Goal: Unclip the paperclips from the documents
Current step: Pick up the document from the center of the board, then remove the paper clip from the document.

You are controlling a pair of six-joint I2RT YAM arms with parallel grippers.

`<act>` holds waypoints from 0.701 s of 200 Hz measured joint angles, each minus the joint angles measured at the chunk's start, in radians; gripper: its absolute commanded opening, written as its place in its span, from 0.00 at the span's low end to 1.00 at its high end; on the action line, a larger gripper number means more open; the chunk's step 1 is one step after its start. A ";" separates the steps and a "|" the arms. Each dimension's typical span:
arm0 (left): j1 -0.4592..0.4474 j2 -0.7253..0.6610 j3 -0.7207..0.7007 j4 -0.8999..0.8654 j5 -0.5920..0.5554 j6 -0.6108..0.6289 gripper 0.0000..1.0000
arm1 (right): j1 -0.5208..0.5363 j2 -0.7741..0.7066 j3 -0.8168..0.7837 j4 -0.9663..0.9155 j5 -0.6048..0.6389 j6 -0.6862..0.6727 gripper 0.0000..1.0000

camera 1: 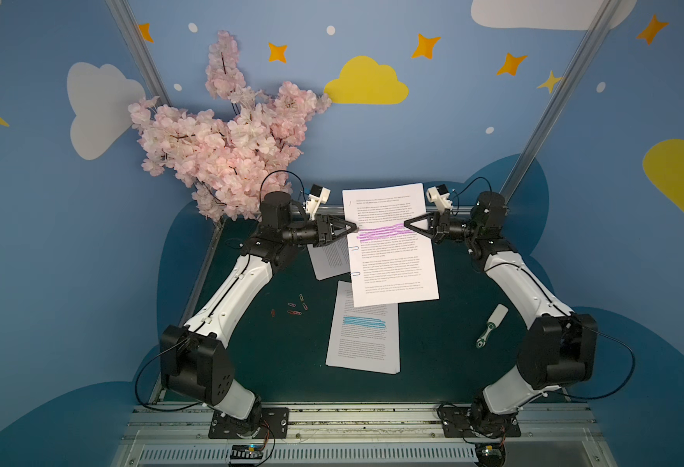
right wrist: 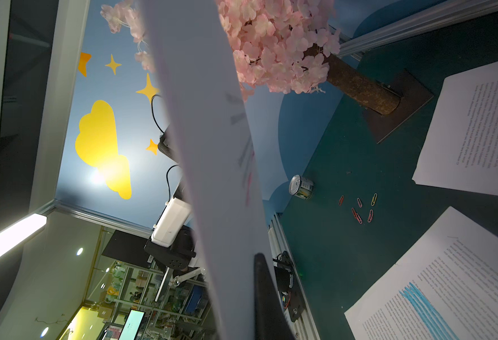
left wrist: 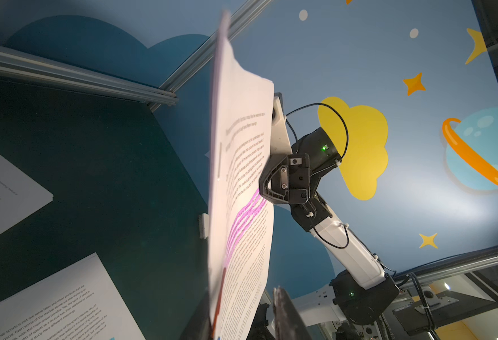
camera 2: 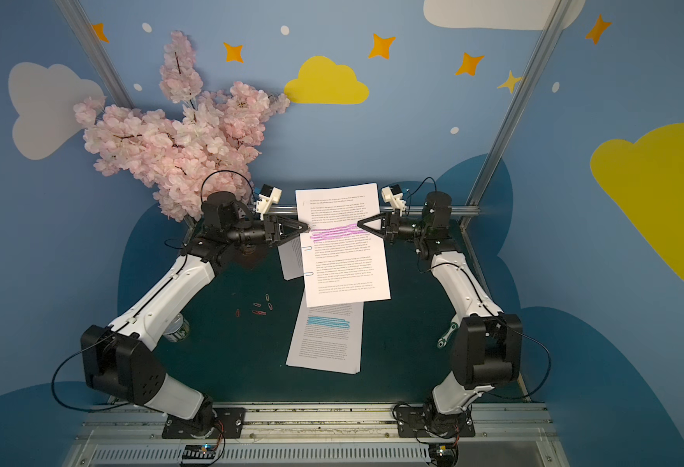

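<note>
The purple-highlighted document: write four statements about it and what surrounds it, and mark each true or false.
1. The purple-highlighted document lies flat on the mat. False: it is raised above the mat, with the right pincer shut on one side edge.
2. Its opposite edge carries clipped paperclips. True.
3. The blue-highlighted document lies on the mat. True.
4. The loose paperclips are stacked on the blue-highlighted document. False: they lie scattered on the bare mat, apart from it.
</note>
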 measured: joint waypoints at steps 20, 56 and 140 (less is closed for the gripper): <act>0.024 -0.017 -0.001 -0.006 -0.002 0.012 0.18 | -0.001 0.000 0.000 -0.019 -0.003 -0.015 0.00; 0.043 -0.029 -0.001 -0.007 0.007 0.013 0.11 | -0.001 0.000 0.000 -0.031 -0.010 -0.017 0.00; 0.031 -0.004 -0.028 -0.050 -0.012 0.054 0.98 | 0.010 0.000 0.052 -0.031 -0.028 -0.003 0.00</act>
